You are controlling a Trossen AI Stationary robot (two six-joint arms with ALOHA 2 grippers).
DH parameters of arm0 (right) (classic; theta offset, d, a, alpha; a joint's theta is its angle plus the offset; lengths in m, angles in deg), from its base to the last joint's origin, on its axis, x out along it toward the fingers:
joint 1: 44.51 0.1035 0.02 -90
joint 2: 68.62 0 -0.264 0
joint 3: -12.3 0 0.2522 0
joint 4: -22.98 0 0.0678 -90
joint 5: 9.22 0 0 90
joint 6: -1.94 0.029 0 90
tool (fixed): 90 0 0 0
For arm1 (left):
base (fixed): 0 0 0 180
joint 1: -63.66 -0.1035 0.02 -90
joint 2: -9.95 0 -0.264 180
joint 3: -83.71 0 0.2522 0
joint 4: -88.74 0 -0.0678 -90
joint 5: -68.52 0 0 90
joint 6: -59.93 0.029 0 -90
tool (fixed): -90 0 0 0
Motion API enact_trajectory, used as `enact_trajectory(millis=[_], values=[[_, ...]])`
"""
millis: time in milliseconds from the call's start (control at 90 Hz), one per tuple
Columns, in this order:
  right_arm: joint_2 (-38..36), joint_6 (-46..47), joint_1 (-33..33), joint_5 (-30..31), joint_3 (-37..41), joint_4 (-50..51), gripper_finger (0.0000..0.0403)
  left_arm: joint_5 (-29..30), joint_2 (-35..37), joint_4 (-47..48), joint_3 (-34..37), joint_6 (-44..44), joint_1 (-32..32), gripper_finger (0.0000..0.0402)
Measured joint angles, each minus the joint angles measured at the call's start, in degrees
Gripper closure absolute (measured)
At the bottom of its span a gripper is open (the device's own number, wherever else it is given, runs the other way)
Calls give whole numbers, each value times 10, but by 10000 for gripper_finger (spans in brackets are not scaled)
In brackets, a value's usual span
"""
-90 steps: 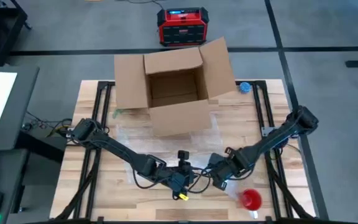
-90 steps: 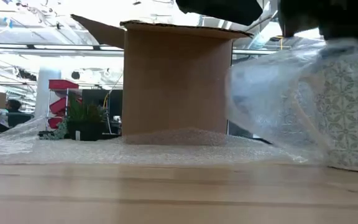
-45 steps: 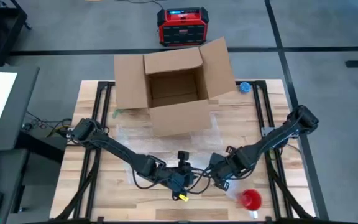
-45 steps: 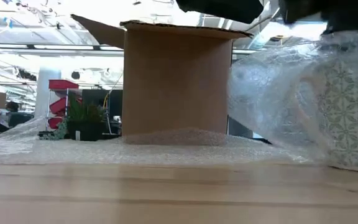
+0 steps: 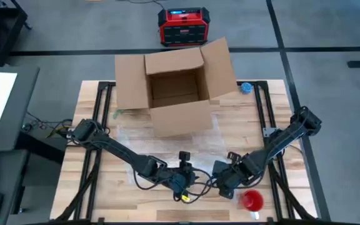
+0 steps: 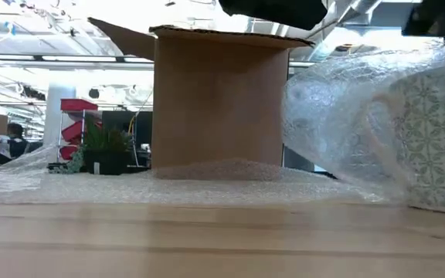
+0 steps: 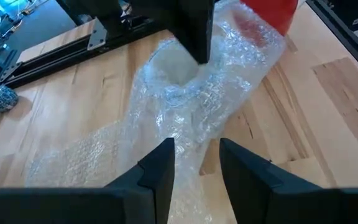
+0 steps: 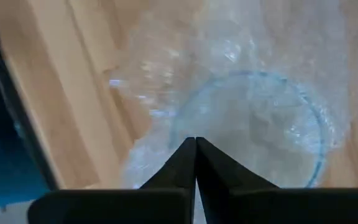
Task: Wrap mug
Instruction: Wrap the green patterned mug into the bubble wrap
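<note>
A patterned green-and-white mug stands on the table near its front edge, under a sheet of clear bubble wrap. The rest of the wrap lies flat toward the cardboard box. My right gripper hovers over the mug's mouth, shut on the wrap. My left gripper is low beside the mug, toward the table's left, open. The strip of wrap runs under the gap between its fingers; I cannot tell whether they touch it. My right gripper pinches the bubble wrap between its two shut fingers, right above the mug, coming from above and pointing down. The sheet rises to the fingers and drapes down over the mug's handle side, with its far part lying on the table.
An open cardboard box stands at the table's far middle. A red object sits near the front right edge, close to my right gripper. A red and black device sits on the floor beyond the table.
My right gripper has moved up and toward the table's near right corner, staying shut. The wrap has been drawn farther over the mug, and now covers its top and handle side.
</note>
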Motion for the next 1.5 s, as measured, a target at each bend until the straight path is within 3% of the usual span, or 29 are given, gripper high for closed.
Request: enact_trajectory(millis=[311,433,644,867,1500], values=[[-2,-13,-40,-52,105,-123,403,0,0,0,0,-1,0,295],[-3,-22,-39,-52,92,-111,403,0,0,0,0,-1,0,295],[-4,-17,-16,-46,12,-3,403,0,0,2,0,3,0,295],[-5,-6,21,20,-66,50,403,0,0,13,0,1,0,295],[44,-52,-20,-25,16,-68,403,25,15,106,0,-19,-7,295]])
